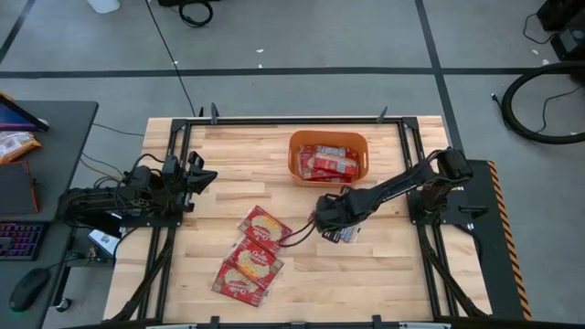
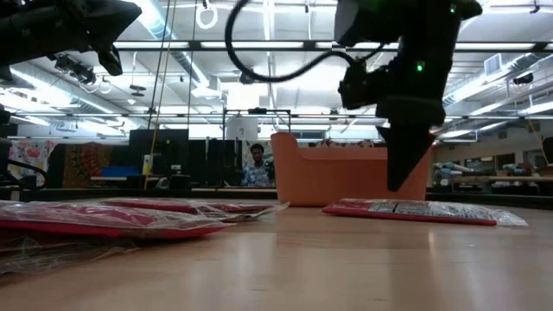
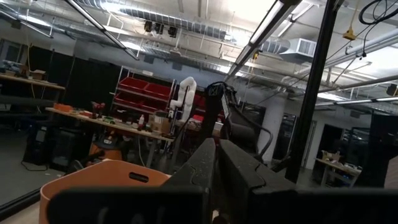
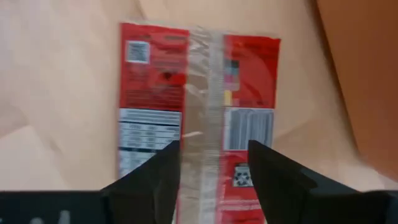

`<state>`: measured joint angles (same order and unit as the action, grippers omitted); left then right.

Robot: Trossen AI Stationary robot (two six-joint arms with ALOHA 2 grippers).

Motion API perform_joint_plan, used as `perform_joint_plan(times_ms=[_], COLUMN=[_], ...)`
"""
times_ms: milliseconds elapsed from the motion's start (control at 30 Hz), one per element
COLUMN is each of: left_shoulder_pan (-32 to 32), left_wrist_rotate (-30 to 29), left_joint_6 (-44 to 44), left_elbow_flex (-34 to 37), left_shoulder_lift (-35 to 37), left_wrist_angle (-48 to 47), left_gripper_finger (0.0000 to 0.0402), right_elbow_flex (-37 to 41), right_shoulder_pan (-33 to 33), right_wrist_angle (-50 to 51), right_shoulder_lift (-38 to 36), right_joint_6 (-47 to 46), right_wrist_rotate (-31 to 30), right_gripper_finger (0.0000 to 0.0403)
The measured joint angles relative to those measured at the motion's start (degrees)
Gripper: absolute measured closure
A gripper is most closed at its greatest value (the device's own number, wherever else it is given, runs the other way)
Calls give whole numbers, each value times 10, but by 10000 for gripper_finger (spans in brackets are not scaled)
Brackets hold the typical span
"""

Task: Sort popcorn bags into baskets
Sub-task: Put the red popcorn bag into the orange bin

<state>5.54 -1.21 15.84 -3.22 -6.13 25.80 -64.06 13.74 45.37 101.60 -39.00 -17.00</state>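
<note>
The orange basket (image 1: 297, 155) stands at the far middle of the table with red popcorn bags (image 1: 331, 163) lying inside it. One red bag (image 4: 199, 93) lies flat on the wood, seam side up, just near of the basket (image 2: 346, 177). My right gripper (image 4: 214, 180) hangs open over that bag (image 2: 415, 210), pointing down with a finger on either side of the seam and a small gap above it. Three more bags (image 1: 254, 256) lie overlapping on the near left-centre of the table. My left gripper (image 3: 215, 171) is shut and waits at the left edge.
The table's metal frame rails (image 1: 174, 146) run along the left, right and far edges. A desk with a keyboard and mouse (image 1: 27, 288) stands left of the table. Bare wood lies between the three bags and the right arm's base (image 1: 448, 196).
</note>
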Motion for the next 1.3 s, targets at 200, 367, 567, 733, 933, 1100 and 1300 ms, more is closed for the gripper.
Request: perform_joint_plan(times_ms=[200, 367, 567, 733, 933, 1100, 1300], left_shoulder_pan=[0, 0, 0, 0, 0, 0, 0], left_wrist_rotate=[0, 0, 0, 0, 0, 0, 0], left_joint_6=[-1, -1, -1, -1, -1, -2, -1], left_elbow_flex=[0, 0, 0, 0, 0, 0, 0], left_shoulder_lift=[0, 0, 0, 0, 0, 0, 0], left_wrist_angle=[0, -1, -1, -2, -2, -2, -3], left_gripper_finger=[377, 377, 377, 377, 377, 377, 377], right_elbow_flex=[33, 71, 79, 68, 9, -79, -193], right_shoulder_pan=[0, 0, 0, 0, 0, 0, 2], right_wrist_angle=[-40, -88, -100, -96, -38, 76, 205], right_shoulder_lift=[0, -3, -3, -1, 3, 3, 2], right_joint_6=[5, -5, -13, -13, 8, 17, 35], right_wrist_rotate=[8, 33, 41, 41, 43, 13, -78], right_gripper_finger=[201, 236, 335, 395, 397, 397, 398])
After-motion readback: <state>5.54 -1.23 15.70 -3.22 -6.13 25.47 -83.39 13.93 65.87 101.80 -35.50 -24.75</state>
